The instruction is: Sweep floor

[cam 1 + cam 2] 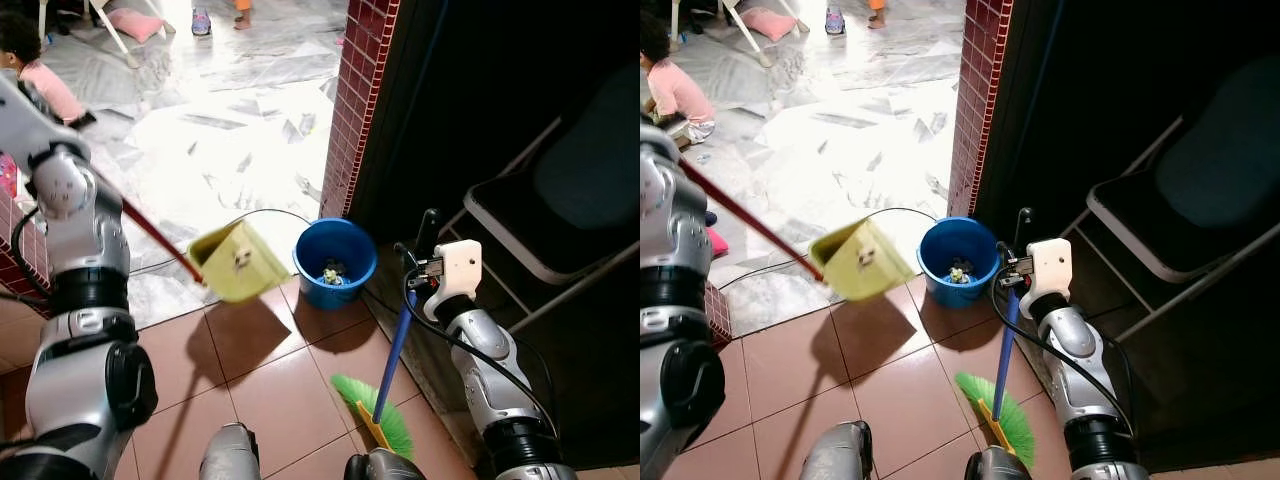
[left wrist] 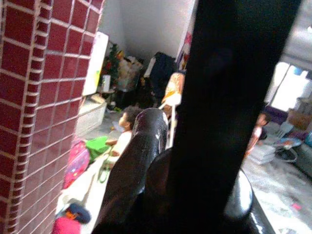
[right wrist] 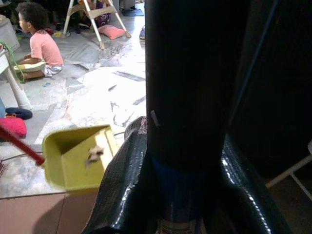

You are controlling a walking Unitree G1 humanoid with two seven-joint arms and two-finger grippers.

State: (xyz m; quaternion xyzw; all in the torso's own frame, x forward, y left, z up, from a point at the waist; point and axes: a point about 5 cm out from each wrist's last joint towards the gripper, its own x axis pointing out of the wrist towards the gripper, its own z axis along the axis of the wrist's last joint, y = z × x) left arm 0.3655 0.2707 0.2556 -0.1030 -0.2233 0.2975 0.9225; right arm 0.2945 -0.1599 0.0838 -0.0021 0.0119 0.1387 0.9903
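blue bucket [image 1: 335, 262] holds scraps | yellow dustpan [image 1: 240, 262] lifted beside it, one scrap inside | right gripper [image 1: 428, 262] jaws clamp broom [image 1: 385, 395] | left gripper [image 2: 195, 146] jaws grip dustpan handle [image 1: 155, 236]

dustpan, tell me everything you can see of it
The dustpan is yellow-green, plastic by the look, an open scoop on a long red handle. It hangs raised off the brown tile floor, tilted, beside the blue bucket and apart from it, casting a shadow on the tiles. A small pale scrap clings inside. The handle runs up toward the left arm; the left tool's grip on it cannot be made out.
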